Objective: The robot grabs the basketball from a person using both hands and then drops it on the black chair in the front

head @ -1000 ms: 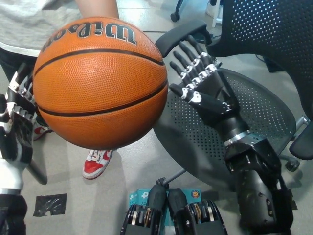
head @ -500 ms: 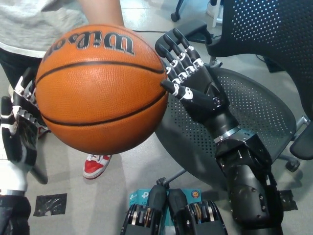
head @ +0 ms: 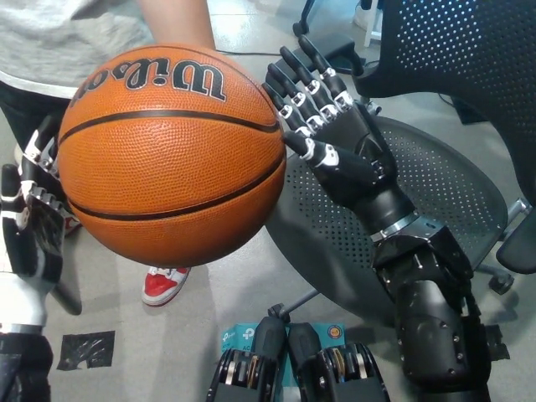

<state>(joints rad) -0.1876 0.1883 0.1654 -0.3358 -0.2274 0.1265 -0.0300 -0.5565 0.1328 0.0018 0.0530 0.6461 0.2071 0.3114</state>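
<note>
The orange basketball point(head: 172, 155) fills the middle left of the view, held out from the far side by a person's forearm point(head: 176, 21) in a grey shirt. The black right hand point(head: 339, 138) stands just right of it, fingers spread wide; the white left hand point(head: 29, 222) sits just left, mostly in view, its fingers open. The black mesh chair point(head: 444, 193) lies to the right, under the right arm. A red-and-white shoe point(head: 163, 283) rests on the grey floor point(head: 126, 335) below the ball.
</note>
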